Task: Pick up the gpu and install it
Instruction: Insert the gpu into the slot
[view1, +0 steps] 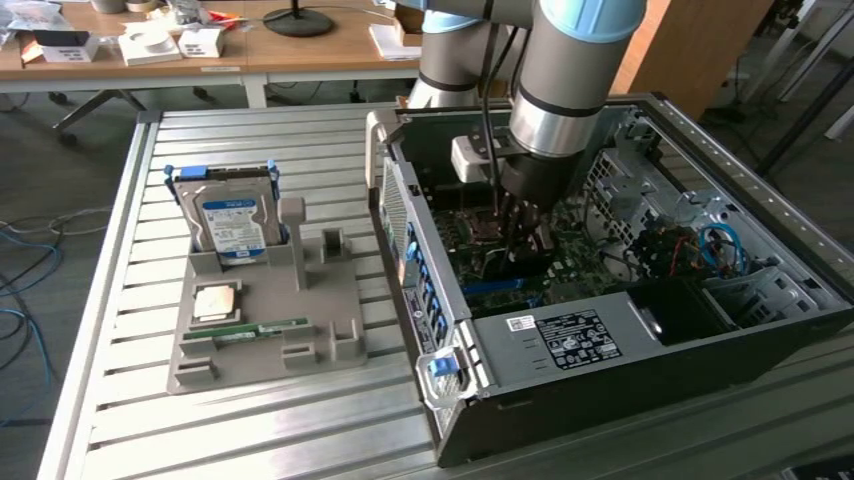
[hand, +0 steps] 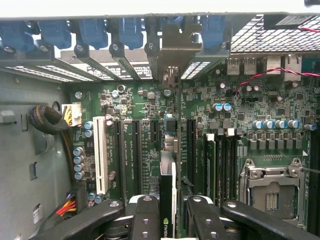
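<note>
The gripper (hand: 167, 212) is clamping the gpu (hand: 167, 187) edge-on, fingers closed against its faces, holding it upright over the motherboard (hand: 150, 105) inside the computer case (view1: 574, 400), at the exterior view's right of the bench (view1: 267, 420), seemingly for slot alignment.

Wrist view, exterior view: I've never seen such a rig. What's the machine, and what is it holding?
It is a robot arm reaching into an open computer case on a slatted table. The exterior view is from a camera off the arm; the wrist view from one on its wrist, looking past the gripper at the motherboard. The gripper is shut on the gpu, seen edge-on. Beside the case, a grey holder carries a hard drive and memory stick.
</note>
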